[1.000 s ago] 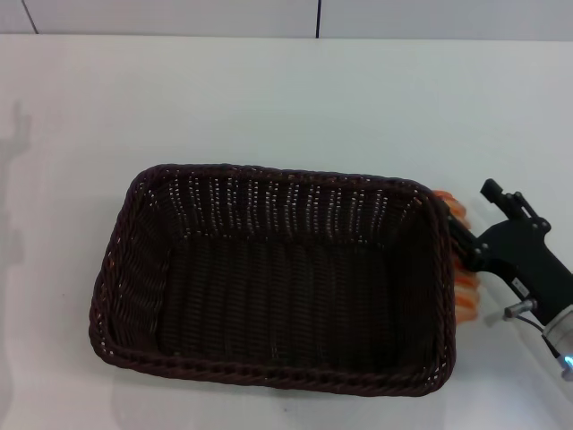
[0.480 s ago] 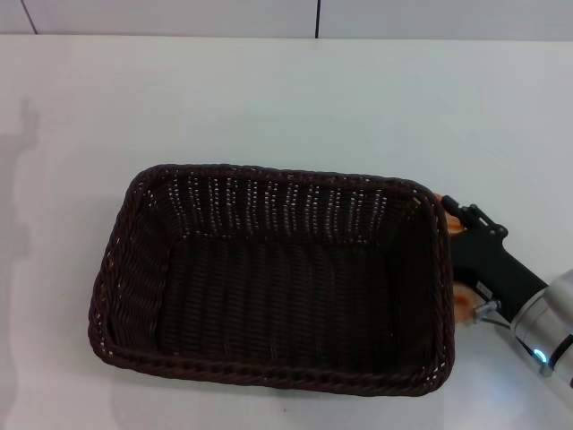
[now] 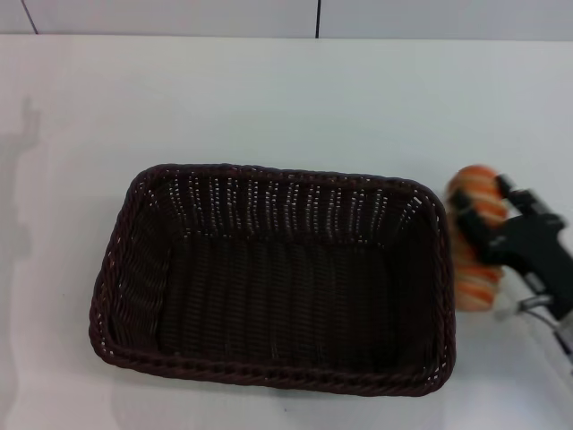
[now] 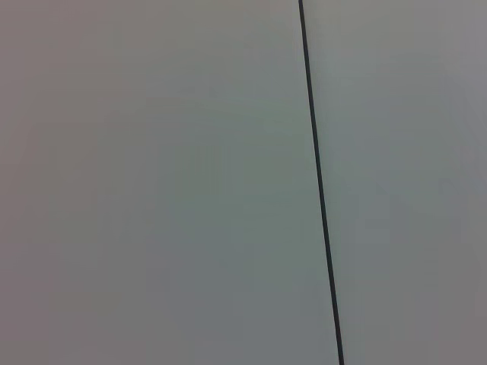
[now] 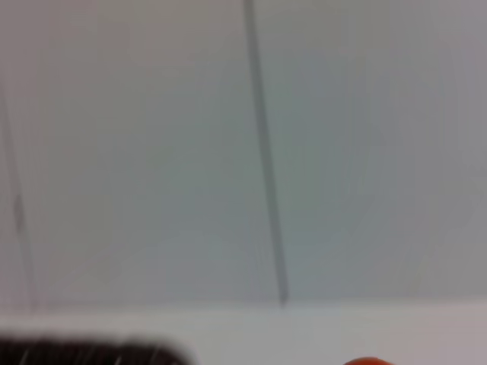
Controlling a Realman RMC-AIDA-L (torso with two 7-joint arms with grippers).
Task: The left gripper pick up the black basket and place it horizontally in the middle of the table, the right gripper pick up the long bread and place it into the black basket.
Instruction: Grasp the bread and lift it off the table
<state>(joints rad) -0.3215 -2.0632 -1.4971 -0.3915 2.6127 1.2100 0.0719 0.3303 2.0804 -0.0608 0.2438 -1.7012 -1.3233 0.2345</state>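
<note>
The black basket (image 3: 277, 296) lies lengthwise across the middle of the white table (image 3: 269, 98), open side up and empty. The long bread (image 3: 476, 190), striped orange and cream, is just right of the basket's right rim. My right gripper (image 3: 483, 215) is closing across the middle of the loaf beside the rim. In the right wrist view only a strip of the basket's rim (image 5: 91, 353) and an orange tip of the bread (image 5: 369, 360) show. My left gripper is out of view; its wrist view shows only a wall.
A pale wall with a dark vertical seam (image 3: 319, 18) stands behind the table's far edge. Bare white table surrounds the basket on the left and far sides.
My right gripper is closing on the bread beside the basket. The loaf now shows much more fully next to the right rim. The basket has not moved.
</note>
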